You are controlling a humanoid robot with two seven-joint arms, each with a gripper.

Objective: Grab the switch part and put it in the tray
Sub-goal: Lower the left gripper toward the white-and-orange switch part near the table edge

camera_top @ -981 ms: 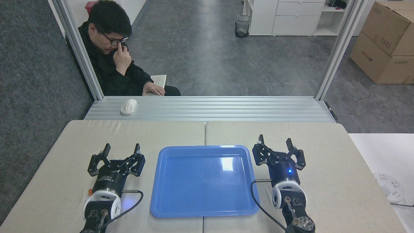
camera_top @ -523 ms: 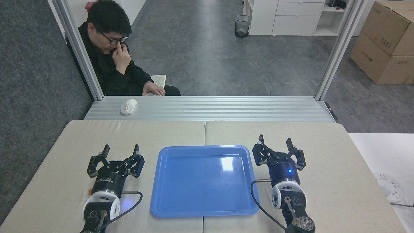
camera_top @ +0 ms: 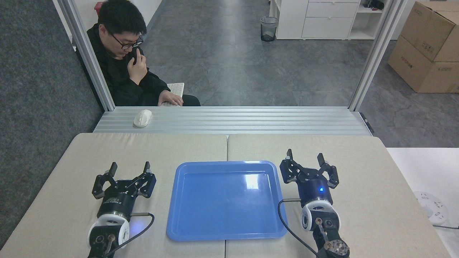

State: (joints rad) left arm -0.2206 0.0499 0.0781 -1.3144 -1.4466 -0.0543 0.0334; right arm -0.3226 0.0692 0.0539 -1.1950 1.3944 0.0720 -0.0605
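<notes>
Switch part: not located in the head view; no white-and-orange block showed on the desk or in the tray. It may have lain hidden under an arm, but that could not be told. Its direction from the fingers, its long axis and the nearer arm therefore could not be settled.

Left gripper: fingers spread wide, nothing between them, tips pointing away from the robot. It stood just beside the tray's left rim.

Right gripper: fingers likewise spread wide and empty, blue lamp lit on the body. It stood close against the tray's right rim near the far corner.

Tray: blue, glossy, flat on the desk between the two grippers, nothing in it.

Desk: pale cloth cover, seam running under the tray.

Beyond the desk: ribbed metal ledge carrying a white mouse; a seated person in dark clothing, one hand raised, the other on a keyboard.

Judgement: pick-up not yet begun; the part needed finding first.
</notes>
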